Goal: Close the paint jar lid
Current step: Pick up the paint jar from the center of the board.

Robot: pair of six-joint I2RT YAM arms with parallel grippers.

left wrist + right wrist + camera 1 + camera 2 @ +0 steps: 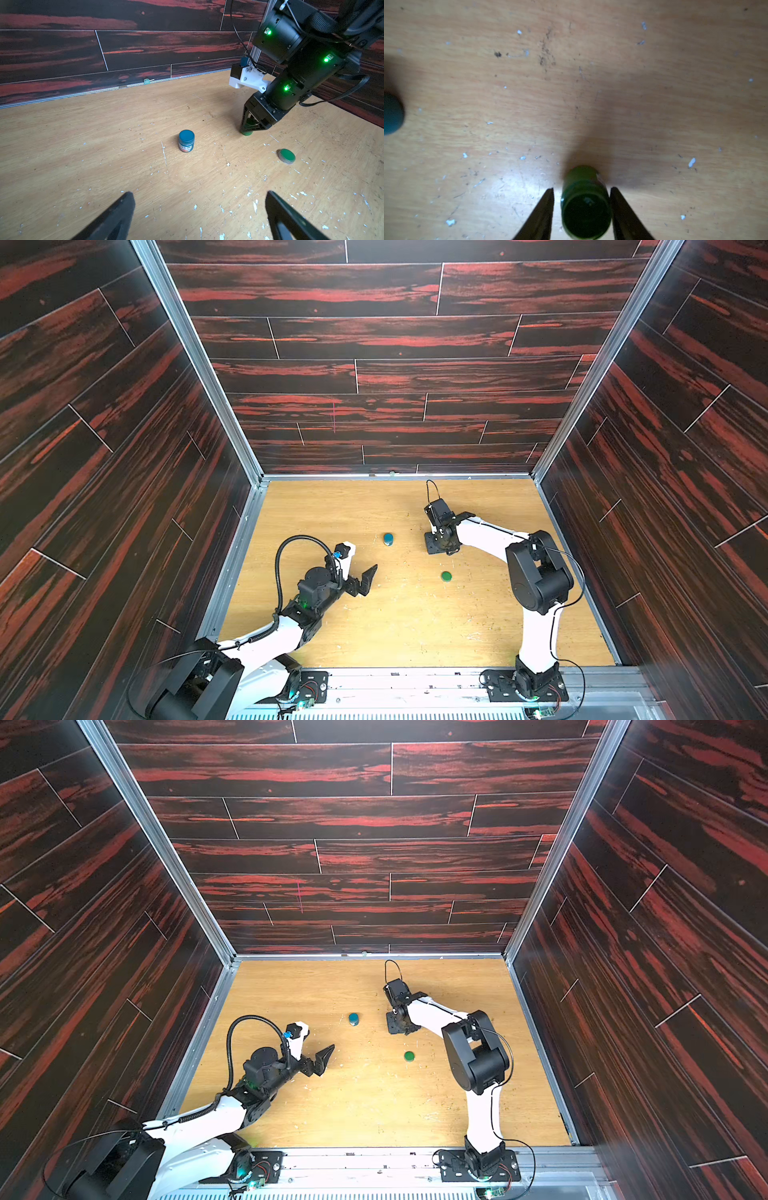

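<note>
The right gripper (581,189) points straight down over the open green paint jar (585,207), which stands upright on the wooden table (374,635) between the jaws. The jaws are narrowed around the jar's wall. One finger (623,207) lies against the glass, while a thin strip of table shows between the jar and the other finger (542,214), so the grip is not closed. The jar's mouth is uncovered and dark inside. In the left wrist view only its green base (246,133) shows below the right gripper (249,126). In both top views the gripper (440,545) (401,1025) hides it.

The green lid (446,576) (409,1056) lies flat on the table, outside the right jaws and well apart from them, on the side nearer the arm's base. From the left wrist view the lid (286,155) sits ahead of the left jaws and off to one side.

The left gripper (199,192) (365,578) hovers well above the table with its jaws spread wide and nothing between them. Ahead of those jaws stands a blue paint jar (186,141) (388,538), upright with its blue lid on. It is beside the right jaws but not touching them, and appears only as a blurred blue edge (391,114) in the right wrist view.
</note>
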